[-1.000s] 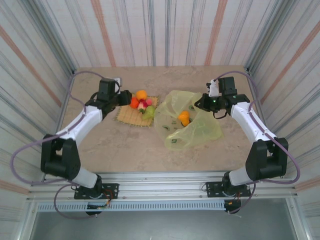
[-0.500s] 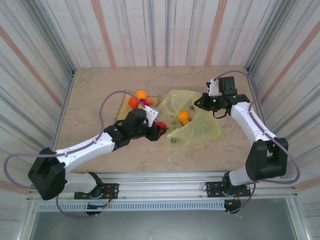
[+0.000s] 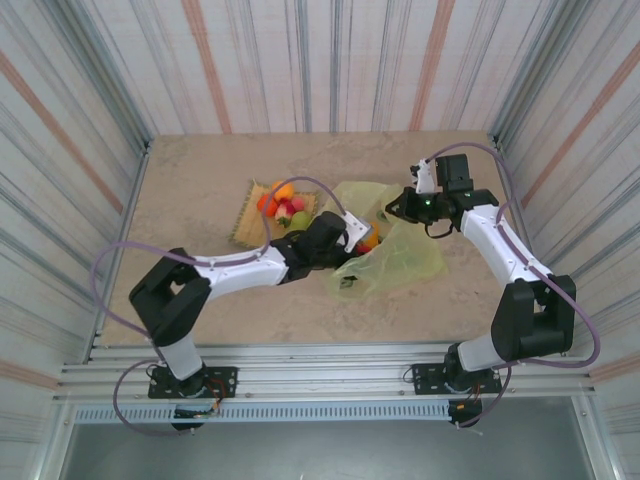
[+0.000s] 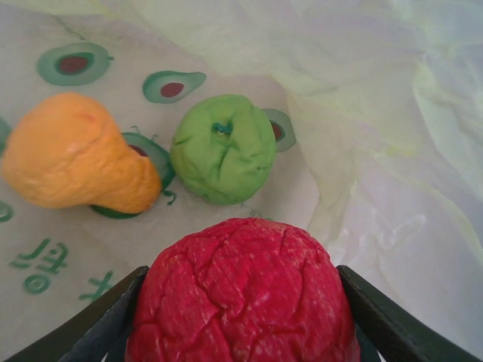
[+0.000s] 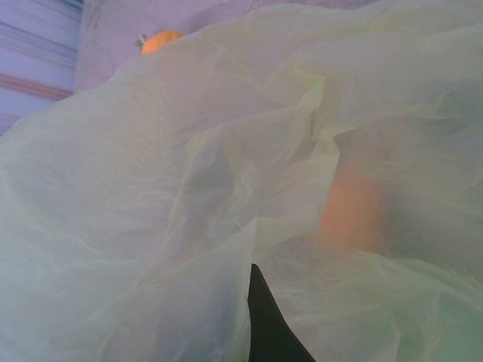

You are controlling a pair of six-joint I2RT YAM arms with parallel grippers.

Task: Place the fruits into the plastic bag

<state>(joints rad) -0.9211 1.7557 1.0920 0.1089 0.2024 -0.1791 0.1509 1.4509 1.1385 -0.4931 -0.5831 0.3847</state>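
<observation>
The left pincer (image 3: 352,232) reaches from the near left across the beige stone-look worktop (image 3: 200,180) to the mouth of the large, thin, translucent yellow-green plastic bag (image 3: 400,262), which lies crumpled right of centre. In the left wrist view this pincer (image 4: 241,302) is spread about as wide as a wrinkled round red fruit (image 4: 241,290) and grips it between its two dark fingers (image 4: 98,324), just above the bag's inner sheet. On that sheet, printed with green avocado spots, lie a round green fruit (image 4: 223,148) and, to its left, a pear-shaped orange fruit (image 4: 75,154), close together.

The right pincer (image 3: 398,207) sits at the bag's far right edge, where the plastic rises to meet it. In the right wrist view its fingers (image 5: 266,317) are drawn together into one dark wedge with the film pinched. An orange blur (image 5: 351,215) shows through the plastic.

On the far left of the bag lies a square woven straw-yellow mat (image 3: 250,228) carrying an orange piece (image 3: 285,189), a red piece (image 3: 267,205), a pinkish piece (image 3: 290,208) and a green piece (image 3: 299,221).
</observation>
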